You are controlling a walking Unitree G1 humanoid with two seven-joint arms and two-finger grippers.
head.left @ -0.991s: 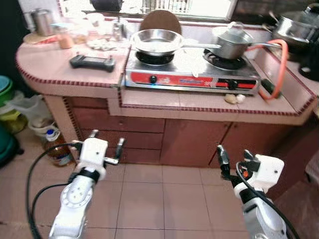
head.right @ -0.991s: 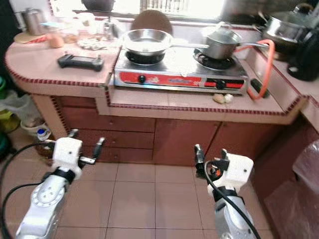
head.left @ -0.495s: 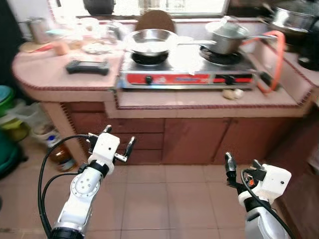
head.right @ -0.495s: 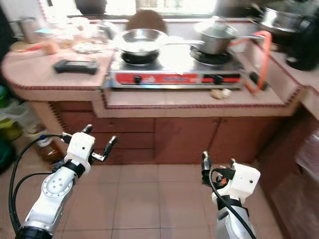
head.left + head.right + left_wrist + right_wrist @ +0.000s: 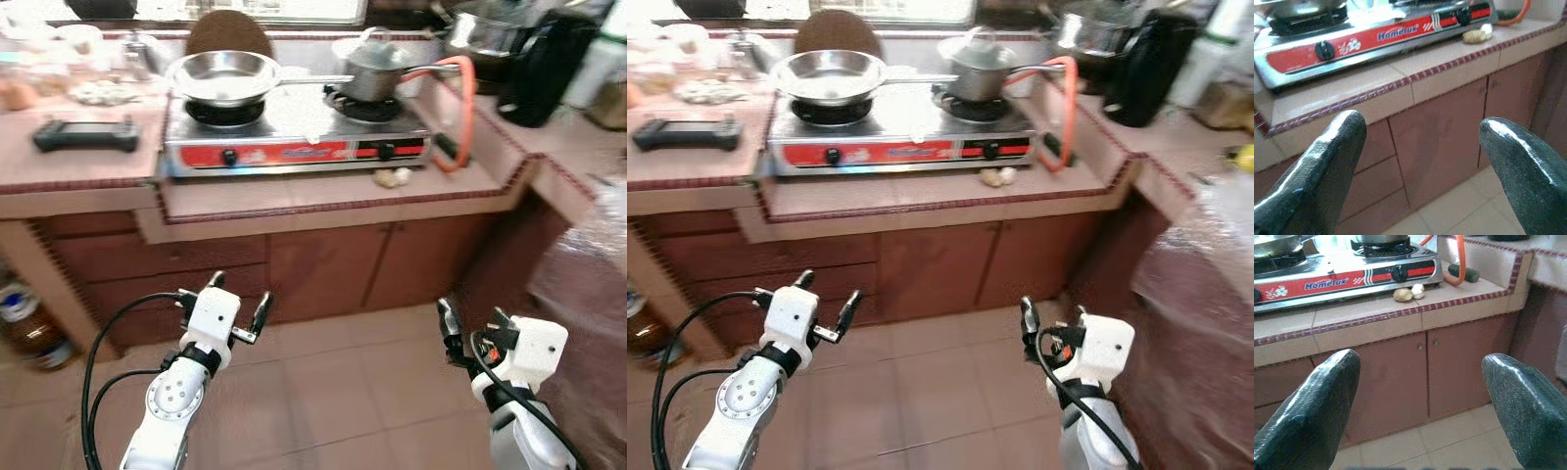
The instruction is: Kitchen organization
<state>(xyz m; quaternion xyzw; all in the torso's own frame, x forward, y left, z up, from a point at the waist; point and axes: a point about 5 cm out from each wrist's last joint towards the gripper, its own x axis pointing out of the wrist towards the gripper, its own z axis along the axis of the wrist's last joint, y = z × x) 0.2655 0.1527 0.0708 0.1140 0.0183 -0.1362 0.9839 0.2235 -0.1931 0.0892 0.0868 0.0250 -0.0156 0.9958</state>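
A red and silver two-burner stove [image 5: 294, 137] stands on the pink tiled counter [image 5: 294, 191]. On it sit a steel frying pan [image 5: 223, 76] and a lidded pot [image 5: 377, 70]. Two small garlic-like pieces [image 5: 394, 177] lie in front of the stove's right end. A black handheld device [image 5: 83, 135] lies on the counter to the left. My left gripper [image 5: 238, 299] hangs open and empty low before the cabinet doors [image 5: 372, 264]. My right gripper [image 5: 472, 328] is also open and empty, low at the right. In the wrist views the fingers [image 5: 1322, 161] [image 5: 1317, 401] stand wide apart, facing the counter edge.
An orange gas hose [image 5: 468, 98] loops off the stove's right side. A black kettle [image 5: 544, 69] and steel pots stand at the back right corner. The counter turns toward me at the right [image 5: 578, 186]. A jar [image 5: 24, 323] sits on the floor at the left. Tiled floor [image 5: 343, 392] lies below.
The whole view has swung to the right, bringing the counter's right corner and black kettle into sight. Both grippers remain open and low before the cabinets.
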